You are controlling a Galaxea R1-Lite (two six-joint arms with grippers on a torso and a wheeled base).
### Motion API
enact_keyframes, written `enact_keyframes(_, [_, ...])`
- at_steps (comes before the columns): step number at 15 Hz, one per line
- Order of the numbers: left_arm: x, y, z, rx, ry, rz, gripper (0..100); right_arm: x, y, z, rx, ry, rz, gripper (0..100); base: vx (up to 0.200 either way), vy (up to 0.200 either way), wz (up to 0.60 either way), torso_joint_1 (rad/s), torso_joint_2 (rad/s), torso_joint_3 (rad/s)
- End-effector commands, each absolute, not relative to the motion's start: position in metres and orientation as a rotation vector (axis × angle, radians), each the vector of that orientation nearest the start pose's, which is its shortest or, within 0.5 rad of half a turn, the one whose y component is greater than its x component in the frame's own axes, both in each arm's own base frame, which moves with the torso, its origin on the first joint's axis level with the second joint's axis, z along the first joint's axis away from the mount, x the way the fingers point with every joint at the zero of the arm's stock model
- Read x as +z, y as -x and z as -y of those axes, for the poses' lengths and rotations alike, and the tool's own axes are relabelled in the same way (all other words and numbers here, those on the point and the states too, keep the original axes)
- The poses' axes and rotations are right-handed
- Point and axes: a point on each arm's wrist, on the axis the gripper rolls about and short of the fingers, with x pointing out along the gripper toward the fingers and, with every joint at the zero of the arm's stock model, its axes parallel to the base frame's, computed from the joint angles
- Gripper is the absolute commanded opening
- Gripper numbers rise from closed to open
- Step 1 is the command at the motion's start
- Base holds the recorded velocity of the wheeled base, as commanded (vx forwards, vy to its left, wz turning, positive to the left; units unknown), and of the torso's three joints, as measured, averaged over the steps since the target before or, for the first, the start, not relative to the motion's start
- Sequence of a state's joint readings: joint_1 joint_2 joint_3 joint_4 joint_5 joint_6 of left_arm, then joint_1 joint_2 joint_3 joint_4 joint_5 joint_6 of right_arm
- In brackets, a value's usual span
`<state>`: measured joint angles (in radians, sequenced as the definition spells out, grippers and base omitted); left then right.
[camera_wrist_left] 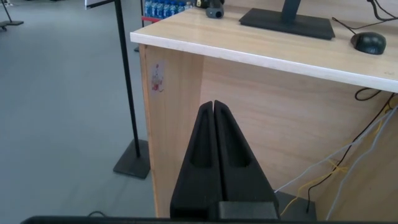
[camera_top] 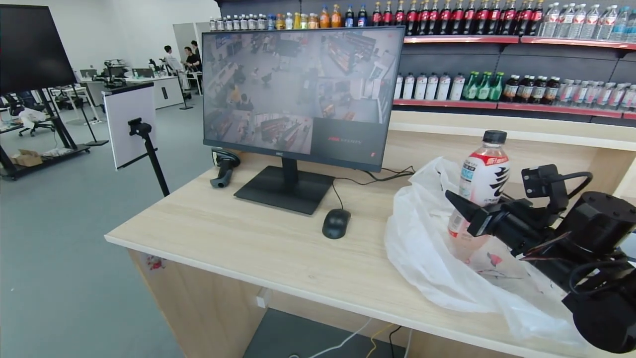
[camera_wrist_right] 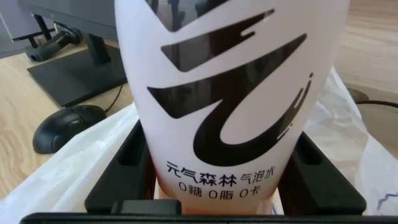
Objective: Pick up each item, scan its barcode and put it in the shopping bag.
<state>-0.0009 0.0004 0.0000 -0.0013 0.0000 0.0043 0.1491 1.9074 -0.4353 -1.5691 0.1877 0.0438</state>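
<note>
Currently pinching black-capped plastic bottle (camera_top: 484,174) in right jaws over crumpled white shopping bag (camera_top: 422,248); may topple on slack film; with left jaws pressed together.

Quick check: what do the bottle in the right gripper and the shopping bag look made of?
Bottle: likely clear plastic, glossy printed sleeve, pinkish liquid showing at the base, dark screw cap. Shopping bag: thin translucent white plastic film, crinkled and slumped.

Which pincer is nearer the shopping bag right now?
Right. The right pincer grips the drink bottle partly inside the shopping bag; the left pincer is shut, low before the counter's front panel, away from it.
</note>
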Motion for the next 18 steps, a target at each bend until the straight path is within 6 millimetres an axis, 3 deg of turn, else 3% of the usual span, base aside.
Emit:
enact_keyframes(1, [0.076, 0.023, 0.000, -0.002, -0.005, 0.002, 0, 0.117, -0.297, -0.055, 0.359, -0.043, 0.066, 0, 0.000, 0.000, 0.00, 0.000, 0.00, 0.000])
enact_keyframes(6, [0.076, 0.023, 0.000, 0.000, -0.005, 0.002, 0, 0.115, -0.302, -0.065, 0.390, -0.047, 0.069, 0, 0.000, 0.000, 0.00, 0.000, 0.00, 0.000])
enact_keyframes(18, [0.076, 0.023, 0.000, -0.002, -0.005, 0.002, 0, 0.101, -0.295, -0.063, 0.387, -0.047, 0.000, 0, 0.000, 0.000, 0.00, 0.000, 0.00, 0.000])
